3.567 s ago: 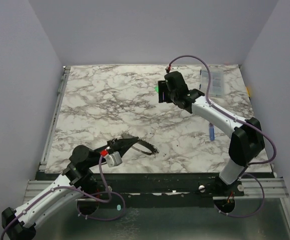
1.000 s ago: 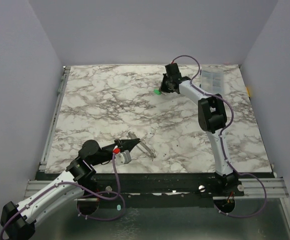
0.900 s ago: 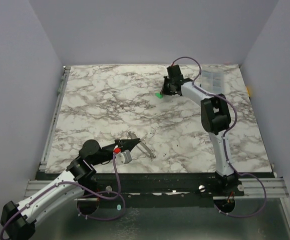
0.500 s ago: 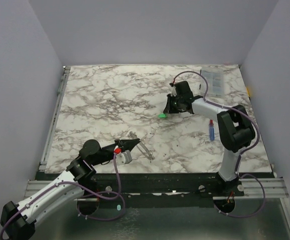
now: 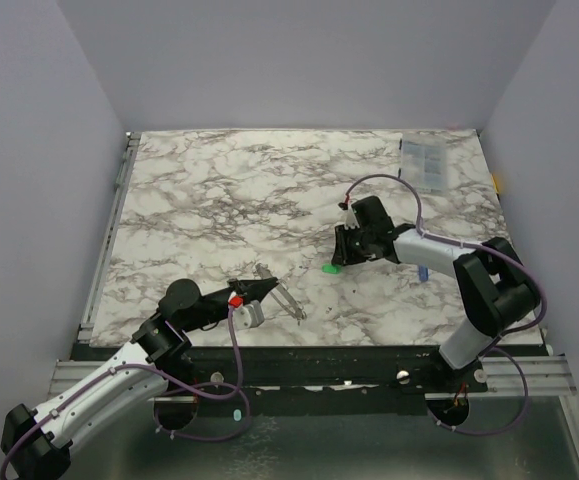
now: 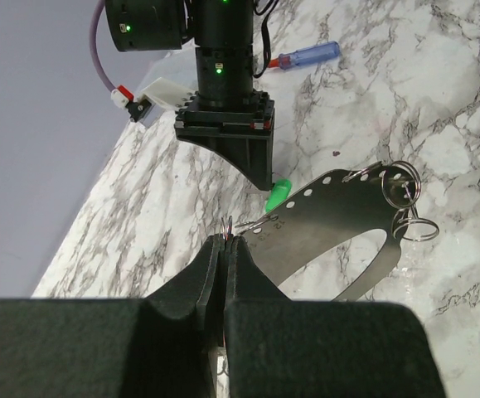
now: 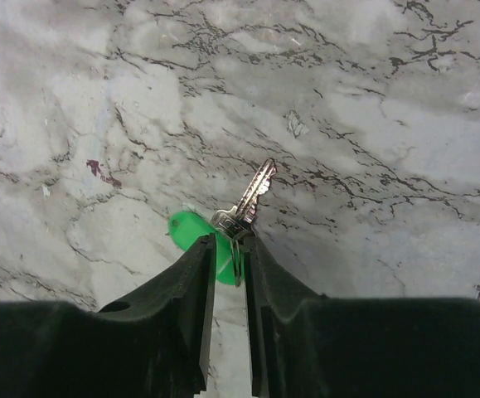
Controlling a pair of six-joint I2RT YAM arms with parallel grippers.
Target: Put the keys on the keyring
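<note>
The keyring (image 5: 291, 303) is a grey metal loop with small split rings (image 6: 405, 199) at one end. It is held well above the near table, and my left gripper (image 5: 267, 287) is shut on a thin wire ring at its other end (image 6: 225, 242). A key with a bright green head (image 5: 330, 268) lies on the marble just beyond the loop (image 6: 278, 194). My right gripper (image 5: 341, 258) stands over it. Its jaws (image 7: 230, 240) are slightly apart, with the key's small ring and green head (image 7: 186, 228) between the tips and the silver blade (image 7: 252, 195) pointing away.
A blue stick with a red tip (image 5: 422, 272) lies behind the right forearm (image 6: 306, 56). A clear plastic box (image 5: 424, 160) sits at the far right corner. The table's near edge runs just below the left gripper.
The right gripper carried the green key from the far middle of the table down to a spot close to the keyring, and its jaws have parted a little. The left arm lowered its gripper a little and turned it slightly.
</note>
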